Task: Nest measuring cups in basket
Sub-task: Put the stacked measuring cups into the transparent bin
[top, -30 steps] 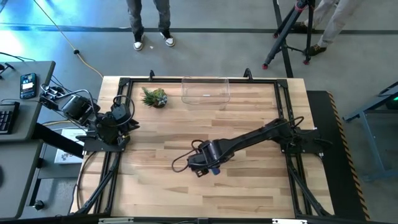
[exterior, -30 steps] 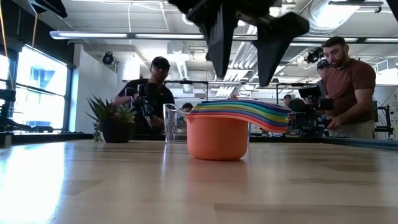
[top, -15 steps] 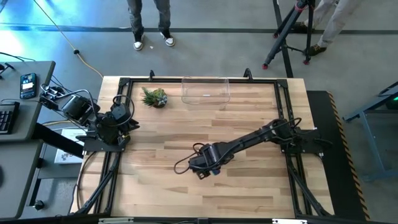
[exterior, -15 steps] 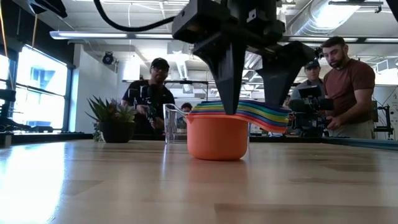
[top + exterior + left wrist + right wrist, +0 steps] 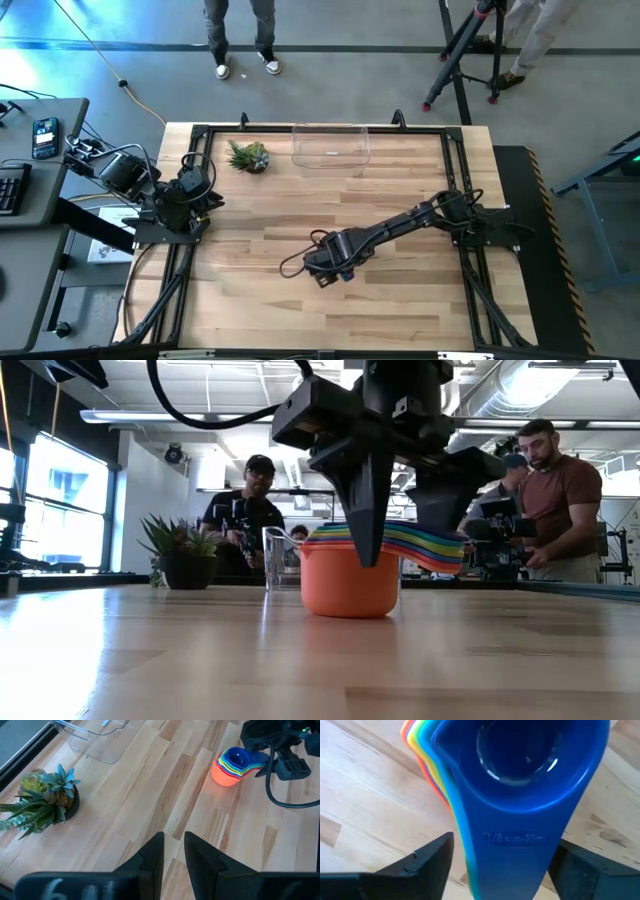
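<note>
So the right claw has dropped, spread wide, to straddle the measuring cups' handles, ready to pinch and carry the stack to the basket.

The nested measuring cups stand mid-table under the right gripper, its fingers straddling their handles, while the basket and plant sit at the far edge.

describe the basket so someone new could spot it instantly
On the light wooden table, look along the far edge, the side nearest the standing people. Right of the small spiky green plant sits the clear, low-walled rectangular plastic basket, the only see-through thing there.
</note>
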You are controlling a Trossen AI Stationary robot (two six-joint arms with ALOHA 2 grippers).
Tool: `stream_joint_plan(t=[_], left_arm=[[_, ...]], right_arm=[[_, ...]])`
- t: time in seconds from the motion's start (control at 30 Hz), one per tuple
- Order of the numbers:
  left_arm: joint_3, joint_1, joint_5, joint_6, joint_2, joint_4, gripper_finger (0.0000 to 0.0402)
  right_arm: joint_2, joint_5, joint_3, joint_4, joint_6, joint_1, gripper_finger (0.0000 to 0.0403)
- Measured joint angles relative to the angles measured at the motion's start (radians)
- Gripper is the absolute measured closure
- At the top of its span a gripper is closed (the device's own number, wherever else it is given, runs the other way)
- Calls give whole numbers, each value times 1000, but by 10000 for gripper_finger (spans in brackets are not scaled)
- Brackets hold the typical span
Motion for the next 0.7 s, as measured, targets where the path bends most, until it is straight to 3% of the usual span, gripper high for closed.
stream_joint_plan(t=[0.4, 0.7], left_arm=[[0, 0, 0, 1, 0, 0, 337], [0, 0, 0, 1, 0, 0, 337]], right_arm=[[0, -5, 0, 2, 43, 0, 261], [0, -7, 0, 8, 72, 0, 270]])
